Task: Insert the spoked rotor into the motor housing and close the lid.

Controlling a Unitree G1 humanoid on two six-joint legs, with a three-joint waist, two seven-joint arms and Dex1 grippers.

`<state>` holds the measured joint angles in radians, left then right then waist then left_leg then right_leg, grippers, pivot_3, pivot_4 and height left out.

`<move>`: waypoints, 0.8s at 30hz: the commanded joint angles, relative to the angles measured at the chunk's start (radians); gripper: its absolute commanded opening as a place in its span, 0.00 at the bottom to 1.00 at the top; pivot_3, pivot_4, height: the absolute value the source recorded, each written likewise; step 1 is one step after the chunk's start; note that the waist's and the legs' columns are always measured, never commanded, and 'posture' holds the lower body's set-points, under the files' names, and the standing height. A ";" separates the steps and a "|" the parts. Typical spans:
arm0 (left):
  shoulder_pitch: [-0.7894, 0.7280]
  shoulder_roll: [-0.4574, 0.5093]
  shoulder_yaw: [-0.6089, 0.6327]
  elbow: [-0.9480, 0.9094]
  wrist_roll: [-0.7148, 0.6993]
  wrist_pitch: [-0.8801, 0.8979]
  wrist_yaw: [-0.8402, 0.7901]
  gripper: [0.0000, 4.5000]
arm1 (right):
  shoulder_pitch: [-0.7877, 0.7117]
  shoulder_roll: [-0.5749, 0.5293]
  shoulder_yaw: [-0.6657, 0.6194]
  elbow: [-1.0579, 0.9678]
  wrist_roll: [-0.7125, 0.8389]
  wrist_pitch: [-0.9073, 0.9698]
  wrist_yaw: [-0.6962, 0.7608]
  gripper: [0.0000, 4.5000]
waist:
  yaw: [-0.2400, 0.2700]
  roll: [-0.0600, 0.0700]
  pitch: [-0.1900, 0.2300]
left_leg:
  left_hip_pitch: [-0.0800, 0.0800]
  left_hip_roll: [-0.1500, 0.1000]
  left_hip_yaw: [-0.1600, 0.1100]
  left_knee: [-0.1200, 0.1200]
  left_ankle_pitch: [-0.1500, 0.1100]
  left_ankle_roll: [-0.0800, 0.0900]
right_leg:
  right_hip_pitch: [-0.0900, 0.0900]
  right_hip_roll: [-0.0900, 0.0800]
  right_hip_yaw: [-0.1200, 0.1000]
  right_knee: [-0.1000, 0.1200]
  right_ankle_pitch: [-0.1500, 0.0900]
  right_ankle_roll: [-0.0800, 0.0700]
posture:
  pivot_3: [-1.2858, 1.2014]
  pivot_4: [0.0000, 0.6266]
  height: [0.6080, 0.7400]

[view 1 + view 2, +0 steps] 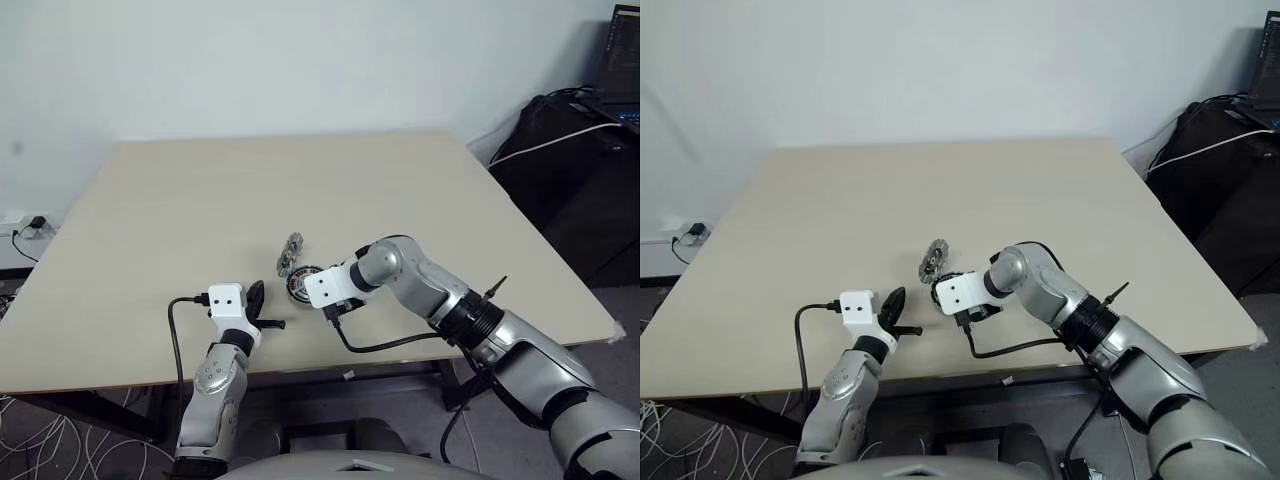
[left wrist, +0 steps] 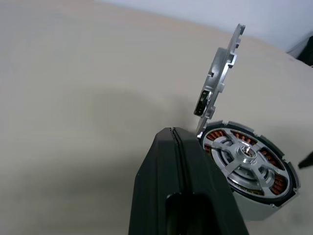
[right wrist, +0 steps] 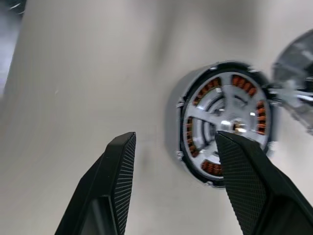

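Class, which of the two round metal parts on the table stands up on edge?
The flat silver-grey lid; the copper-wound motor housing beside it lies flat, spoked rotor inside.

i saw a pale beige table (image 1: 200,200) against a plain white wall (image 1: 300,60). a wall socket (image 1: 30,225) with cables sat low at its left; dark bags (image 1: 570,170) and a white cable (image 1: 560,140) sat at its right.

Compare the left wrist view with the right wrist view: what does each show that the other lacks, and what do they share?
Left wrist view alone: the shut left gripper.
Right wrist view alone: both fingers of the right gripper, open above the table.
Both: the lid standing on edge, and the motor housing with the spoked rotor seated among its copper windings.
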<state>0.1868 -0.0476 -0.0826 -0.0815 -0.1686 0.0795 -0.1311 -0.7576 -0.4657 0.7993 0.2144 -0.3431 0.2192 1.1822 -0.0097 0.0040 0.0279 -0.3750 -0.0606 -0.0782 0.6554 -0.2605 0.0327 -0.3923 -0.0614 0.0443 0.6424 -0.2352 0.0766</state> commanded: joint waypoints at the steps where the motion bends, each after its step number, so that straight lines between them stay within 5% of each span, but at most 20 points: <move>1: -0.004 -0.012 0.004 -0.015 -0.003 -0.026 0.004 0.00 | -0.052 0.029 0.001 0.055 -0.028 -0.038 0.033 0.62 | 0.001 0.000 0.000 | 0.000 0.000 0.000 0.000 0.000 0.000 | 0.000 0.000 0.000 0.000 0.000 0.000 | 0.52 0.00 1.00; 24: 0.014 -0.036 0.010 -0.017 -0.012 -0.051 0.025 0.00 | -0.127 0.114 0.010 0.317 -0.138 -0.212 0.129 0.62 | 0.001 0.000 0.000 | 0.000 -0.001 0.000 0.000 0.000 -0.001 | -0.001 0.000 0.000 0.000 0.000 -0.001 | 0.52 0.00 1.00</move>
<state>0.2108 -0.0572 -0.0678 -0.0815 -0.1730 0.0549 -0.1089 -0.8570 -0.3519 0.8192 0.5250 -0.4734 0.0222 1.2963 -0.0087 0.0044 0.0278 -0.3752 -0.0612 -0.0784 0.6550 -0.2610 0.0318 -0.3930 -0.0617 0.0443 0.6429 -0.2347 0.0759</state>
